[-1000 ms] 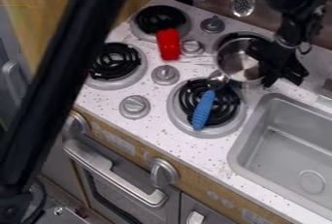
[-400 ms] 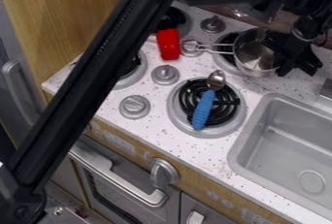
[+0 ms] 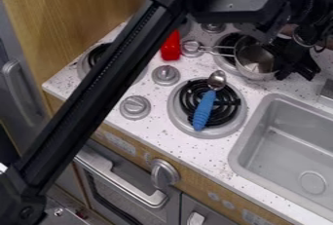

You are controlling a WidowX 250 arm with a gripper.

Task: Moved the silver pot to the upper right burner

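A silver pot (image 3: 255, 59) stands beyond the blue-handled spoon (image 3: 203, 108) and a little to its right, over the right-hand part of the upper right burner (image 3: 229, 41). Its wire handle (image 3: 222, 49) points left, reaching a metal knob (image 3: 191, 48) that lies up and to the left of the spoon. The black gripper (image 3: 297, 73) is at the pot's right side, up and to the right of the spoon; whether it is apart, together or clamped on the pot cannot be told. The spoon itself lies across the lower right burner (image 3: 226, 109), its bowl toward the pot. A red object (image 3: 170, 47) stands up and to the left of the spoon, near the handle's end. Two more knobs, one upper (image 3: 166, 75) and one lower (image 3: 135, 107), are left of the spoon. Farther left, the black arm (image 3: 102, 87) slants across the view, partly hiding a left burner (image 3: 98, 56). To the spoon's right, and lower, is a grey sink (image 3: 286, 141). Below the spoon is the oven's silver handle (image 3: 114, 173).
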